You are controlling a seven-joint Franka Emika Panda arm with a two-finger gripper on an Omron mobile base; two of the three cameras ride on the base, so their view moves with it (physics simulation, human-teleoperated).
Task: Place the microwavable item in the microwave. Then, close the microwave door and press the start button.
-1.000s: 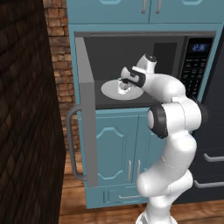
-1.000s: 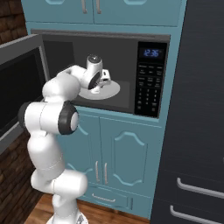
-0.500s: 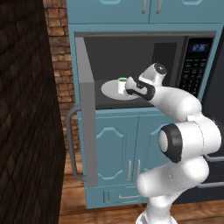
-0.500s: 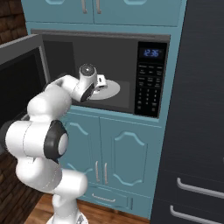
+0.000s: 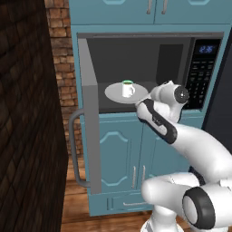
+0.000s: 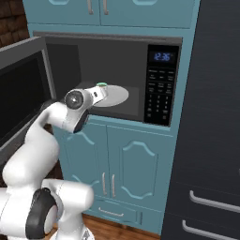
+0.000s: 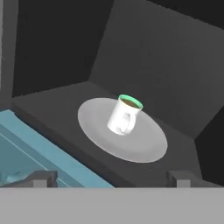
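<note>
The mug [image 5: 128, 88] stands upright on the white turntable [image 5: 113, 94] inside the microwave [image 5: 149, 59], sitting near the centre of the disc in the left base view, handle facing out toward the opening. It is free of the robot. In the hand view the gripper [image 7: 113, 178] sits outside the cavity mouth with its jaws spread wide apart and nothing between them.

Placement appears complete; door closing and the start button remain, in my judgement.

Risks noted:
- The microwave door [image 5: 90, 118] stands fully swung out at the 9 o'clock side of the opening. A push applied near the hinge, or a glancing contact on the bar handle [image 5: 74, 149], could leave the door short of latching.
- The forearm lies across the front of the cavity. If the door is swung before the arm clears, door and arm may collide.
- The keypad panel [image 6: 160, 86] carries many small keys set close together; a slightly misaligned fingertip could strike the wrong one.
</note>
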